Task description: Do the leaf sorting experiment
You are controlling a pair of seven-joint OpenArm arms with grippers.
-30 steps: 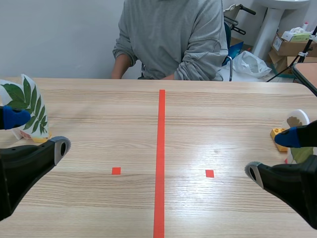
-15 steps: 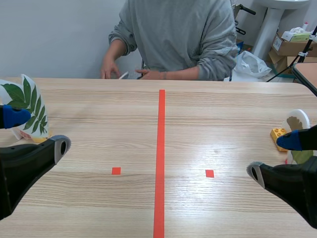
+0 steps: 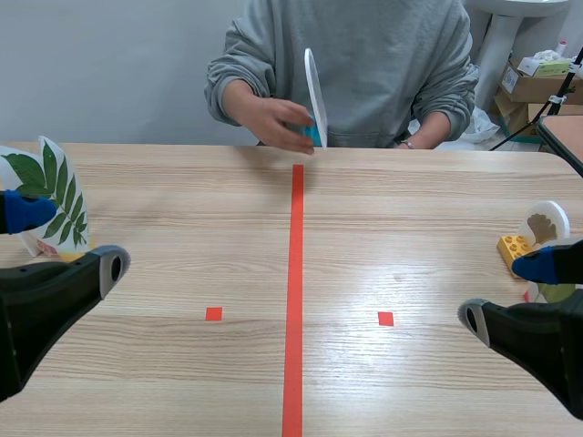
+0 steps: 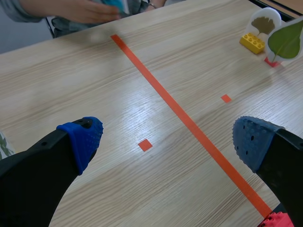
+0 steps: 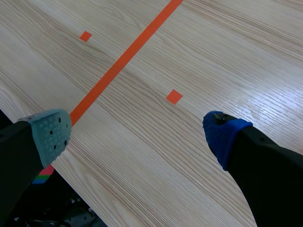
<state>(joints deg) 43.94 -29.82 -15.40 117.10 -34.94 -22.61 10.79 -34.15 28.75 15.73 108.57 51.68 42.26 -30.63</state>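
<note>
While they hang high over the near end of the table (image 3: 182, 382), both my grippers are wide open and hold nothing. My left gripper (image 3: 68, 238) is left of the red line (image 3: 294, 300). My right gripper (image 3: 506, 291) is right of it.

Far to the left of the red line stands the feather leaf card (image 3: 55, 196). It is white, with a long green leaf made of many small ones. My blue fingertip hides a bit of it, and its side is cut off.

Far to the right of the red line stands the brown leaf card (image 3: 545, 221), round and white, by a yellow block (image 3: 512, 246). Just beside it is the big leaf card (image 4: 286, 40) with one wide green leaf. My right fingers hide most of that one from the middle camera.

At the far end of the red line, a person's hand (image 3: 273, 118) holds up a white card (image 3: 315, 96) with a blue-green foot. I see only its thin edge, so I cannot tell its leaf. Half a second ago both of the person's hands were low at the table edge and no card was up.
</note>
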